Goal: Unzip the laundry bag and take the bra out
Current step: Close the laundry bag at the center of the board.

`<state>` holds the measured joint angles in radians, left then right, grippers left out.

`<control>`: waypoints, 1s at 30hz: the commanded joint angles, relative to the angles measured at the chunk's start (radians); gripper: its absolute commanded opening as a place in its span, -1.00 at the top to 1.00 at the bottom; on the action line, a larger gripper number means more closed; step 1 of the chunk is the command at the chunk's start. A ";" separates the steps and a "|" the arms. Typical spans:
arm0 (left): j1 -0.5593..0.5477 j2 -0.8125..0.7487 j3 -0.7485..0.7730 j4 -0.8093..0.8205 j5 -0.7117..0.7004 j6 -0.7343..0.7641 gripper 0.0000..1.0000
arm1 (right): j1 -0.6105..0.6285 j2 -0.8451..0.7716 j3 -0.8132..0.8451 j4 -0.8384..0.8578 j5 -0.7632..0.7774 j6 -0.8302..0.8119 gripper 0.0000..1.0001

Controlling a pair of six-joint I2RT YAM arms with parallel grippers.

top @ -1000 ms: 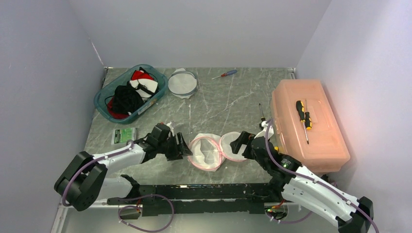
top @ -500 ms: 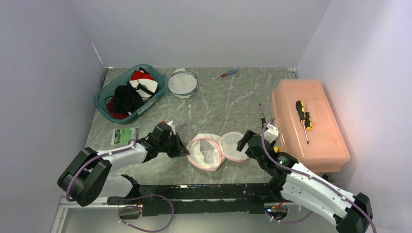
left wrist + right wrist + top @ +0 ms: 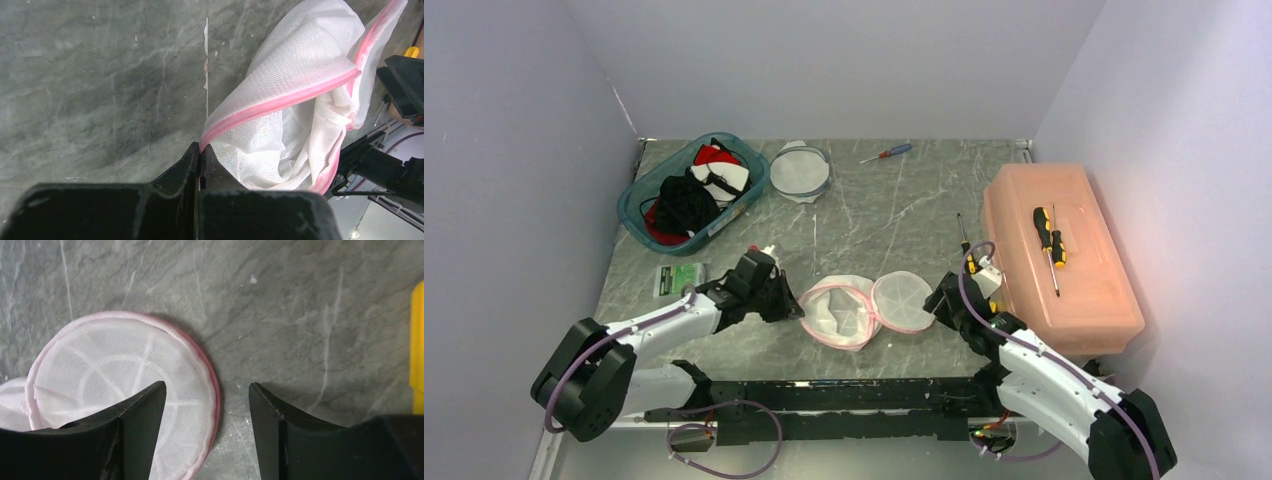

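Left gripper (image 3: 200, 150) is clenched on the pink rim of the laundry bag (image 3: 300, 95) — the mesh billows out just ahead of its fingertips. Right gripper (image 3: 206, 395) has its jaws apart, straddling the pink edge of the bag's round flap (image 3: 115, 375). One finger sits over the mesh, the other over bare table (image 3: 310, 315) — nothing gripped. The bag lies between the two grippers, flap folded out. Bra: can't make it out inside the mesh.

White mesh laundry bag (image 3: 842, 316), pink-trimmed, lies unzipped with its round flap open
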<state>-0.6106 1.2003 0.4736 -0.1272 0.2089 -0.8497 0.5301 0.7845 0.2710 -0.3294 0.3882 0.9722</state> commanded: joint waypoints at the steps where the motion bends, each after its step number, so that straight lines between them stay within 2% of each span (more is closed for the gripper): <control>1: -0.004 -0.029 0.054 -0.089 -0.056 0.048 0.95 | -0.008 0.032 -0.007 0.112 -0.072 -0.019 -0.30; 5: -0.005 -0.027 0.063 -0.094 -0.055 0.051 0.95 | -0.010 0.092 -0.019 0.156 -0.110 -0.013 -0.28; 7: -0.004 -0.024 0.065 -0.099 -0.054 0.051 0.95 | -0.009 0.114 -0.026 0.177 -0.127 -0.011 -0.17; 16: -0.004 -0.057 0.072 -0.136 -0.061 0.051 0.95 | -0.010 0.152 -0.040 0.198 -0.147 -0.012 0.54; 20: -0.005 -0.084 0.087 -0.171 -0.070 0.056 0.95 | -0.010 0.131 -0.014 0.169 -0.135 -0.036 1.00; 26: -0.003 -0.134 0.146 -0.255 -0.096 0.079 0.95 | -0.010 0.016 0.091 0.063 -0.090 -0.121 1.00; 30: -0.003 -0.150 0.244 -0.345 -0.138 0.111 0.95 | -0.008 -0.051 0.243 -0.037 -0.061 -0.215 1.00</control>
<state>-0.6106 1.0809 0.6079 -0.3901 0.1261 -0.7868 0.5224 0.7959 0.3416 -0.2901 0.2729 0.8684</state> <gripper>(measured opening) 0.034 0.009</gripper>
